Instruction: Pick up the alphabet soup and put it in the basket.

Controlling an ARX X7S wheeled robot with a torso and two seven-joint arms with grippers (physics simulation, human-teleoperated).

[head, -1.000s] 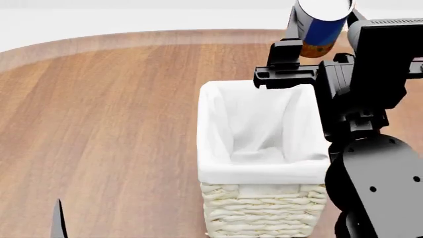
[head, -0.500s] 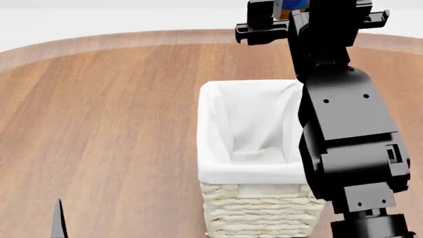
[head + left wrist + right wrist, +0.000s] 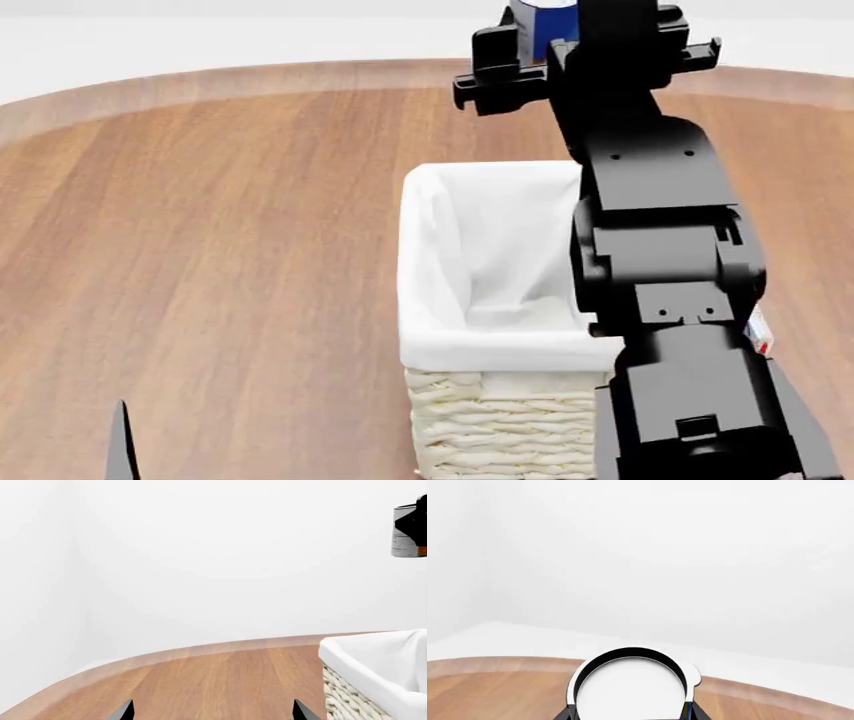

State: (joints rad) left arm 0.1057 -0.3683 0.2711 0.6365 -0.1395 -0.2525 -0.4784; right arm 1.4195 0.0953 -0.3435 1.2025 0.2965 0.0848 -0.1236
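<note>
Alphabet soup [image 3: 541,25] mostly hidden behind the right gripper [image 3: 577,50] clamped on it, held high over the basket [image 3: 501,330] far rim; right wrist view shows its white end face-on; left gripper [image 3: 210,711] only fingertips visible, spread apart over table [image 3: 200,230].

— How much of the alphabet soup [image 3: 541,22] can you see?
— I only get a blue sliver; my right arm [image 3: 654,200] covers the rest.
— And the right gripper's [image 3: 630,717] jaws?
— Closed on the can, near the frame's top edge.
</note>
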